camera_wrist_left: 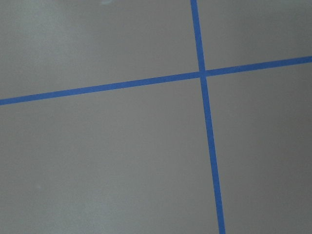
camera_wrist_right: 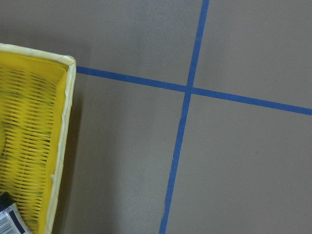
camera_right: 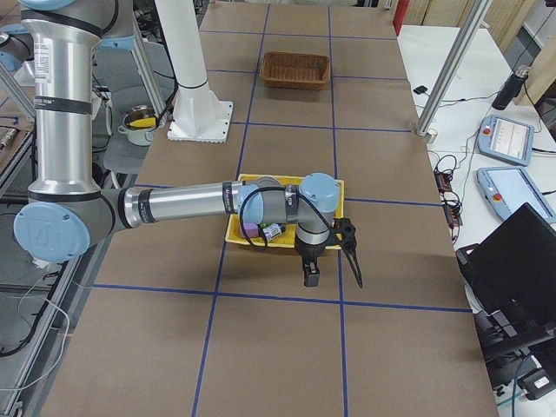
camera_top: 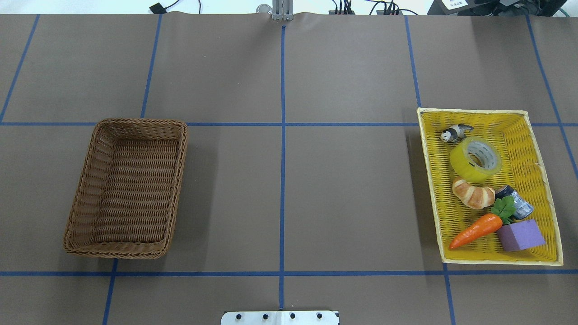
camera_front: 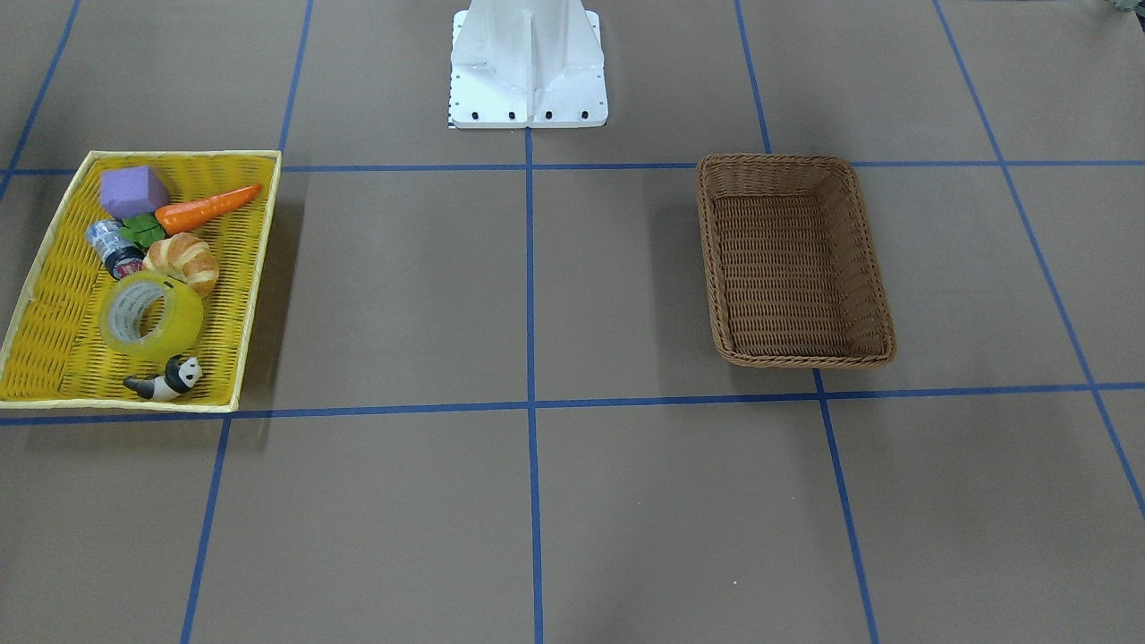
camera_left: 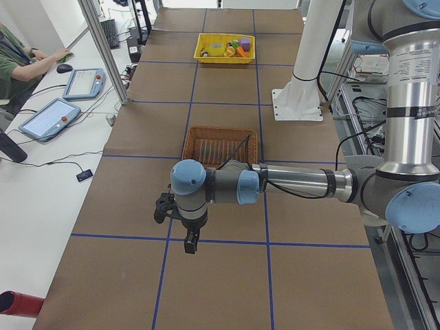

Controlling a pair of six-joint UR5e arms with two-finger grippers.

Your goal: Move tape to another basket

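The yellow tape roll (camera_front: 150, 315) lies flat in the shallow yellow tray (camera_front: 259, 268), between a croissant and a panda figure; it also shows in the overhead view (camera_top: 475, 158). The brown wicker basket (camera_front: 776, 160) stands empty at the other side of the table (camera_top: 135, 121). My left gripper (camera_left: 190, 242) hangs over bare table beyond the basket, away from the tray. My right gripper (camera_right: 310, 276) hangs just outside the tray's outer edge. Both show only in the side views, so I cannot tell whether they are open or shut.
The tray also holds a croissant (camera_top: 473, 194), a carrot (camera_top: 477, 230), a purple block (camera_top: 520, 235), a small silver-black cylinder (camera_top: 516, 203) and a panda figure (camera_top: 455, 132). The right wrist view shows the tray's corner (camera_wrist_right: 66, 122). The robot base (camera_front: 528, 72) stands mid-table.
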